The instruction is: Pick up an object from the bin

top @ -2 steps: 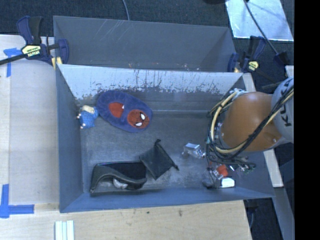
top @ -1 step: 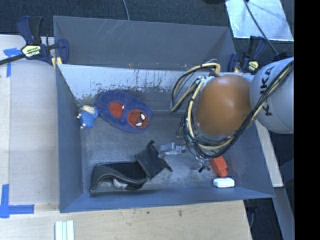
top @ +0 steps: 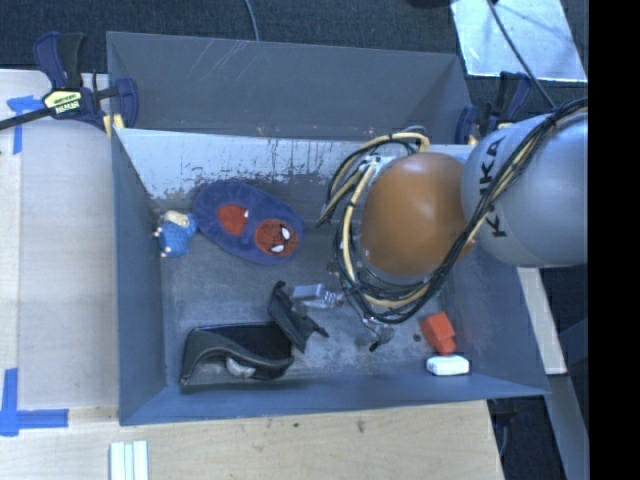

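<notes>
Grey metal bin (top: 140, 298) walls slope down to a scuffed floor where a few loose things lie apart, probably just as they tumbled in. Reaching in from the view's right, the arm (top: 530, 198) hangs its orange cover (top: 410, 218) over the floor's middle, with the gripper (top: 348, 316) low beneath it. Whether it is apart or together I cannot tell. Just beside it on the view's left, a small black angled piece (top: 293, 320) leans on a bigger black shoe-like thing (top: 235, 353) in the near-left corner. An orange block (top: 437, 330) and a white tab (top: 447, 366) sit by the near-right corner, and a blue slipper (top: 245, 223) lies toward the back-left. The black piece looks the likeliest pick.
</notes>
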